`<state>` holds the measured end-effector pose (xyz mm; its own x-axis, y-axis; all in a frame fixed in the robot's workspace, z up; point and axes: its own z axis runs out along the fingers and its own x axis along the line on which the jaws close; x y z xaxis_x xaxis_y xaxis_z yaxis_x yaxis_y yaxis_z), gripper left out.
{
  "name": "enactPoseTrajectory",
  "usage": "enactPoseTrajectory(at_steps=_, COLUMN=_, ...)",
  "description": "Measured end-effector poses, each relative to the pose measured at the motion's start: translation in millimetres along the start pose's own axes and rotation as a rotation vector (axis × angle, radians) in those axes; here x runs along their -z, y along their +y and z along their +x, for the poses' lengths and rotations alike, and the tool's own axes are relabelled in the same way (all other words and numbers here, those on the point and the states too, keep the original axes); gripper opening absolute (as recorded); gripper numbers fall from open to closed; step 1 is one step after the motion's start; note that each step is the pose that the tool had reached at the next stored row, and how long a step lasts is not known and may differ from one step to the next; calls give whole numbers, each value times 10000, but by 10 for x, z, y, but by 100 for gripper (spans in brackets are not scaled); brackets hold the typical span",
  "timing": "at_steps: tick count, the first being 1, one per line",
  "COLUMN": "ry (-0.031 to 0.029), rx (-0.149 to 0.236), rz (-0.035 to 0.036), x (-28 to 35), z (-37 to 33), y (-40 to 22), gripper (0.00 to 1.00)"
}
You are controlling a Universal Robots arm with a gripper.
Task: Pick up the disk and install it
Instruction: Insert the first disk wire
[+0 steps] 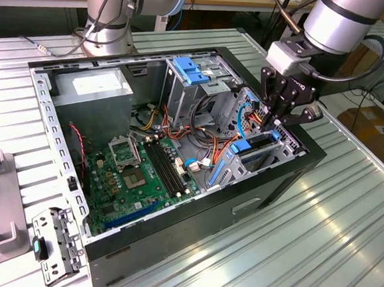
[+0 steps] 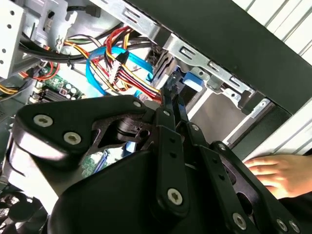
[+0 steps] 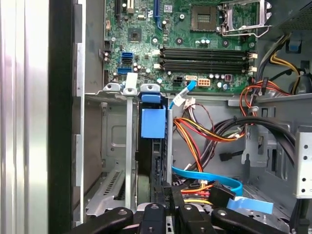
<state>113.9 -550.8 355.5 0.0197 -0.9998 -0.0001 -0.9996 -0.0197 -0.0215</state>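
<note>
Gripper (image 1: 278,121) is sitting at the drive bay corner of the open case (image 1: 171,238), fingers close together at the top edge of the disk (image 3: 152,146), though whether they grip it can't be told. Disk is standing on edge directly below the fingers, blue rails lining it up with the bay slot.

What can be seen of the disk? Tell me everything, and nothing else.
The disk stands on edge in a slot of the metal drive cage at the case's corner. In the first wrist view it shows as a thin dark slab with bright blue plastic carrier parts, a square blue tab at the end nearer the motherboard. The end effector is at its opposite end; whether it grips the disk cannot be told.
</note>
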Motion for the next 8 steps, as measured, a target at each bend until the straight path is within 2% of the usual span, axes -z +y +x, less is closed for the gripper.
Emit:
enactPoseTrajectory(at_steps=1, ry=0, rx=1, rz=-4, x=-10, z=27, y=1, gripper=17)
enactPoseTrajectory(at_steps=8, ry=0, rx=13, rz=-81, x=-45, z=32, y=18, gripper=17)
